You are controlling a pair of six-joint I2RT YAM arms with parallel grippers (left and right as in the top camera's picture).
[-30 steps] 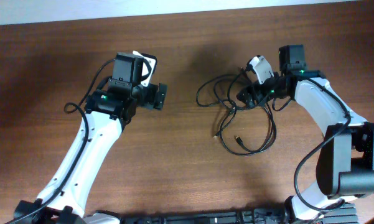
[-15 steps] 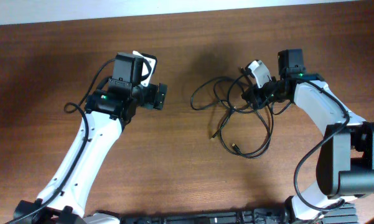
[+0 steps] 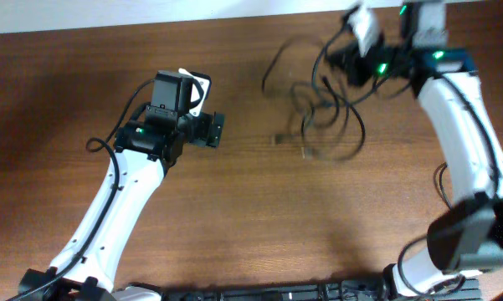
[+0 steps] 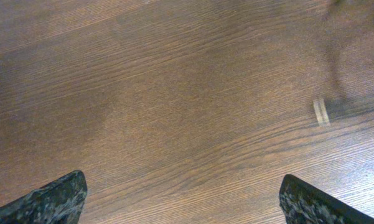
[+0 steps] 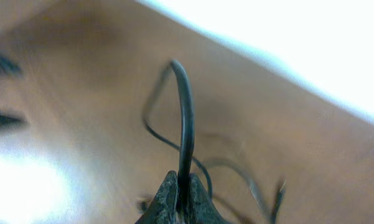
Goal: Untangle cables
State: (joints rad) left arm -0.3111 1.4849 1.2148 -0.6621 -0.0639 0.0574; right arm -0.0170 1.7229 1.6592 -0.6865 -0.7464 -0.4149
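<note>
Cables (image 5: 185, 118) are trailing bunched from the right claw (image 5: 182, 190), clamped on one strand, and pulling harder is risking cinching the tangle.

On my screens: one table (image 3: 259, 226), dark brown wood, fine grain running along its length. One white strip (image 3: 109, 15) bordering its far edge, overexposed.

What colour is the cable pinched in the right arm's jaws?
Black. The cable shows best in the right wrist view, rising from the closed jaws.
</note>
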